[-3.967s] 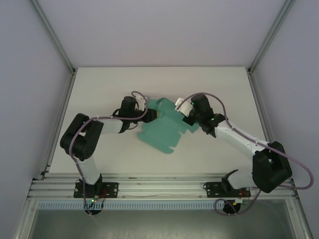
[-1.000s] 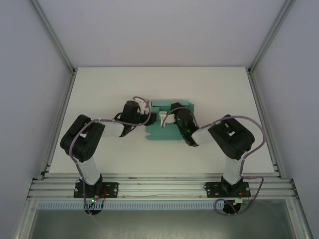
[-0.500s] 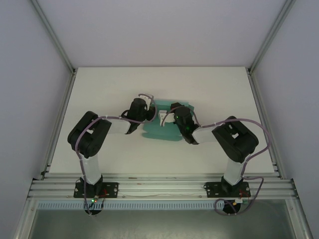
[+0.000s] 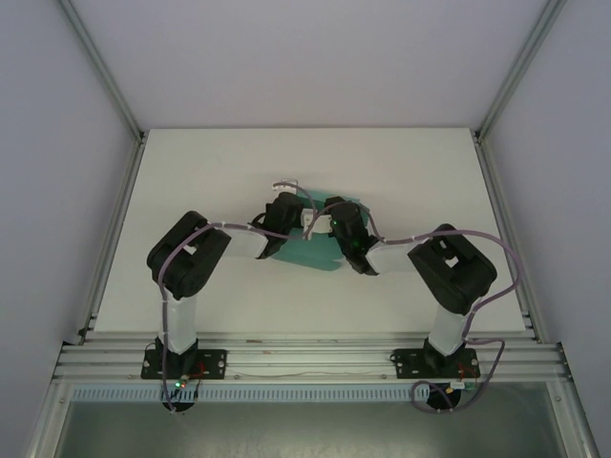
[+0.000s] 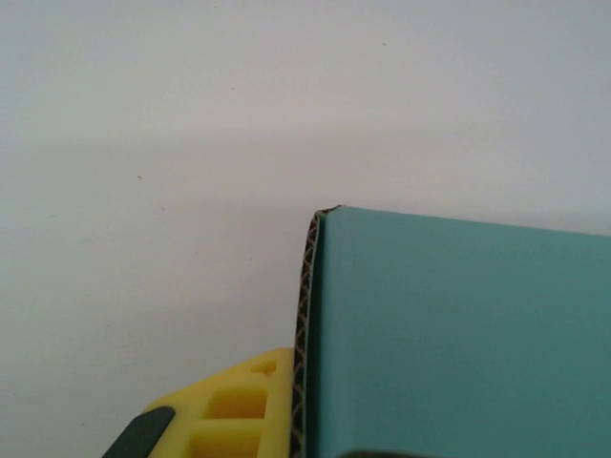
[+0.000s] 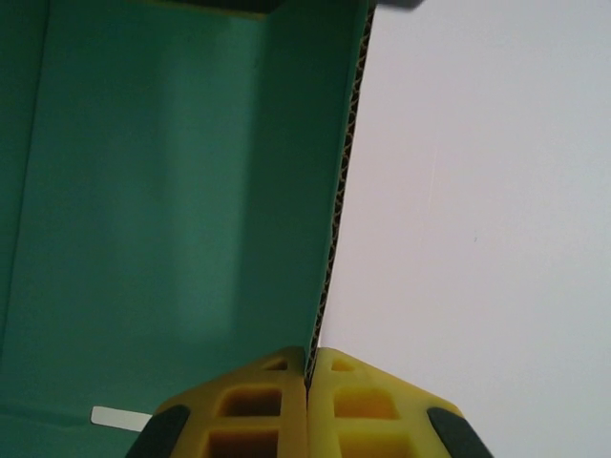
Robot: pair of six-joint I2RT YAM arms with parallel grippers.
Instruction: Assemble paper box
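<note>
The paper box (image 4: 310, 253) lies mid-surface (image 4: 191, 191), between the two wrists and partly hidden under them, so both arms are at it and neither has to reach. What shows of it from above runs roughly left to right. The right claw (image 6: 307, 367) is clamped on one upturned panel: the corrugated edge sits pinched between its yellow pads and runs straight away from the claw, with the teal inner face spreading to the left side of that view. In the left wrist view a card corner stands just beside one yellow finger (image 5: 239, 410). The other finger is hidden, so I cannot tell whether the left claw (image 4: 291, 218) grips. The fold probably turns on that pinched edge.
</note>
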